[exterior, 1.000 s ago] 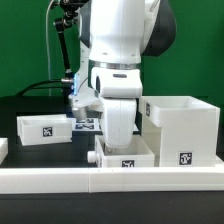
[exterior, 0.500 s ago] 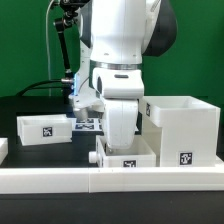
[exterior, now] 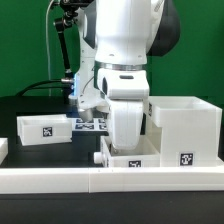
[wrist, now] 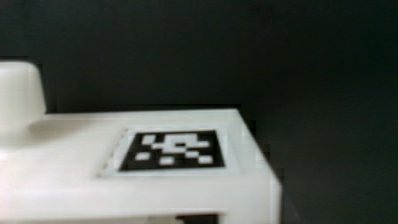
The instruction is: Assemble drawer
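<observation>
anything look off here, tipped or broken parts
Nothing stands out. The casing, the tray at the exterior view's left and the middle tray under the arm all sit upright and look undamaged.

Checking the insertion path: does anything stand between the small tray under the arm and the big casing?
Nothing visible does. The small tray sits close beside the casing, no part between them; the second tray lies on the exterior view's left.
</observation>
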Controlling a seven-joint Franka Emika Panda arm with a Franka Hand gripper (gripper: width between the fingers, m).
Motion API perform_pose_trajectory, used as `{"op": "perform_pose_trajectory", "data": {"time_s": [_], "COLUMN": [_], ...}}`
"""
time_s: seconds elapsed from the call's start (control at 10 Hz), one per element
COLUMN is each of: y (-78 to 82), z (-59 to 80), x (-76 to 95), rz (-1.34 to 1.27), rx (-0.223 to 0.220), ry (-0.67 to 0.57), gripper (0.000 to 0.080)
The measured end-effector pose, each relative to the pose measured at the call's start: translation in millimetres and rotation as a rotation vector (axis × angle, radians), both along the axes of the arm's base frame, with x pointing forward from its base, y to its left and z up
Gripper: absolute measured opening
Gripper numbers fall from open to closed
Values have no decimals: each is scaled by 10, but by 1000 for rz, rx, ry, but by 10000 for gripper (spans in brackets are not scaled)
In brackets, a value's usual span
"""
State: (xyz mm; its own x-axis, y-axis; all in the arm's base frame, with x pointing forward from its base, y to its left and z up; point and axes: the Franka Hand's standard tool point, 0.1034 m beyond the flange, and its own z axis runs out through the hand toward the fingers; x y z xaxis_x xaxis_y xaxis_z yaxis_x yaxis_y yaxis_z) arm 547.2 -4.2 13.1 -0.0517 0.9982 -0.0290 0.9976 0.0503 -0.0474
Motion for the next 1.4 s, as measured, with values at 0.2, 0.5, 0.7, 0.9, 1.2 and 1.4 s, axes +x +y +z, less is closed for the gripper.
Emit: {"op": "perform_pose_trajectory", "data": {"time_s": [0.2,0.5,0.7,0.9,1.2,1.4], "y": [-9,25,39,79,114,102], "z": [-1,1,2,1,-24,-24], "x": [-1,3,5,3,-8,-4], "rz": [-4,-31,-87,-161,-158,-139], "rx": [0,0,-2,-4,3,3], "ry": [0,-2,-4,-6,-22,-22], "gripper": [41,41,41,41,41,41]}}
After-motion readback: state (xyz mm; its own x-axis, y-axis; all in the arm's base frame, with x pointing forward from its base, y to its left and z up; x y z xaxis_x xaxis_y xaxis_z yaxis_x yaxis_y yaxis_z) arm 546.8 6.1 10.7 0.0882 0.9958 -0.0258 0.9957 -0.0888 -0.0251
